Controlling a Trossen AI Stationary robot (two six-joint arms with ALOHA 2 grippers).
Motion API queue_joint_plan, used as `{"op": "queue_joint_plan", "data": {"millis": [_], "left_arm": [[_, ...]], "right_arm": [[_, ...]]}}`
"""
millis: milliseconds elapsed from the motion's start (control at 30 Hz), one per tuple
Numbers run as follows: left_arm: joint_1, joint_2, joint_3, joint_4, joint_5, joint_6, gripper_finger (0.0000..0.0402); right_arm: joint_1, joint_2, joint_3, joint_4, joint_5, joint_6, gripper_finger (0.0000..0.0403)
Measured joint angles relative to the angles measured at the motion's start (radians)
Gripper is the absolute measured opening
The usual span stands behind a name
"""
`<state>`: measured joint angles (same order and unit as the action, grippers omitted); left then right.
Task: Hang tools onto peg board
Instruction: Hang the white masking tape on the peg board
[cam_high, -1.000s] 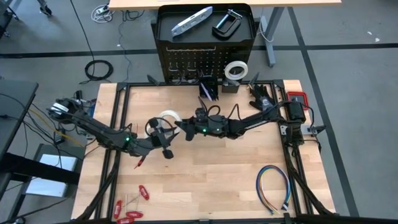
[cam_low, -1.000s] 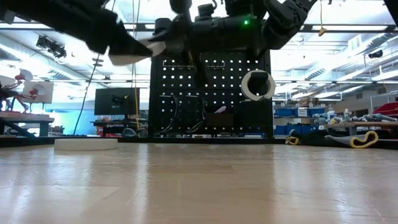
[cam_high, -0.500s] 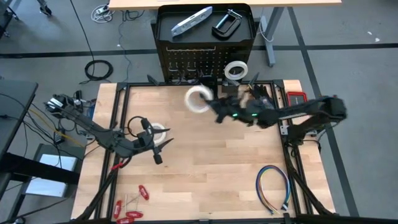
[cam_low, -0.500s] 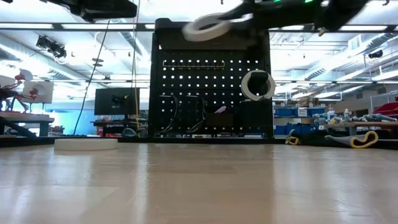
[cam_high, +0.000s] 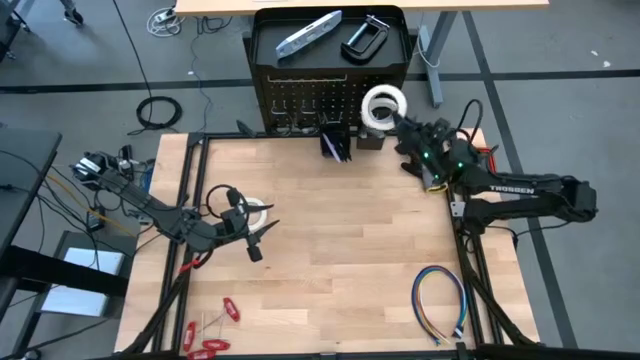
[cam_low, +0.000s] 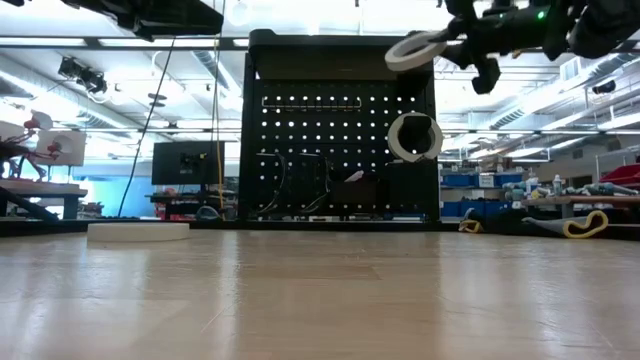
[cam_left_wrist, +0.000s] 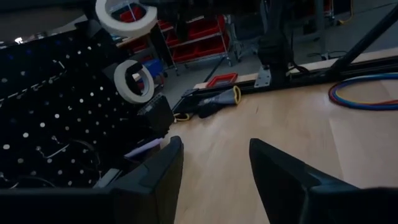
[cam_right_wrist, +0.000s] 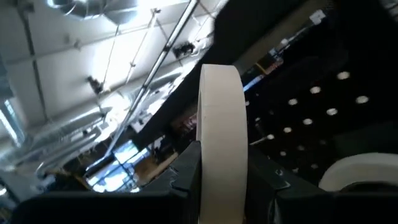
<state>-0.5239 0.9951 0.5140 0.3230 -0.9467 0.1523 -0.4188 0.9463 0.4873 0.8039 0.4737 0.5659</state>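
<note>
The peg board (cam_low: 330, 160) stands upright at the table's far edge, with one white tape roll (cam_low: 413, 137) hanging on its right part. My right gripper (cam_high: 402, 124) is shut on a second white tape roll (cam_high: 383, 105), high in front of the board's upper right corner. My left gripper (cam_high: 254, 236) stands open at the table's left, level, with nothing between its fingers. A third tape roll (cam_high: 256, 211) lies flat on the table beneath it. My right gripper pinches the tape roll's band (cam_right_wrist: 222, 134) between its two fingers, one on each flat side, at the part of the ring nearest the arm. The fingers come from the table's right side, slanting upward. The roll (cam_low: 418, 48) is lifted clear, lying nearly flat and tilted.
A silver bar tool (cam_high: 308, 32) and a black C-clamp (cam_high: 362, 38) lie on the board's top tray. Small black bins (cam_high: 337, 144) sit at its foot. A multicoloured wire loop (cam_high: 440, 300) lies near right, red-handled tools (cam_high: 210, 335) near left, and a red case (cam_high: 478, 158) far right.
My right gripper has carried the tape roll from the table's middle toward the far right and up, reaching the peg board's upper right. My left gripper has let go of that roll, risen a little and then kept still.
</note>
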Motion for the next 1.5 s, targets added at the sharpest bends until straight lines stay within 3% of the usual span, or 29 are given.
{"op": "queue_joint_plan", "data": {"millis": [200,433,967,1500], "left_arm": [[0.006,0.0,0.0,-0.004,0.008,-0.007,0.019],[0.005,0.0,0.0,-0.009,0.009,-0.007,0.019],[0.005,0.0,0.0,-0.03,0.009,-0.01,0.019],[0.007,0.0,0.0,-0.03,-0.005,-0.053,0.019]], "right_arm": [[-0.129,0.045,0.0,0.014,-0.075,0.12,0.0089],[-0.193,0.11,0.0,0.118,-0.169,0.212,0.0089],[-0.294,0.114,0.002,0.076,-0.169,0.323,0.0093],[-0.32,0.116,0.001,-0.064,-0.142,0.296,0.0153]]}}
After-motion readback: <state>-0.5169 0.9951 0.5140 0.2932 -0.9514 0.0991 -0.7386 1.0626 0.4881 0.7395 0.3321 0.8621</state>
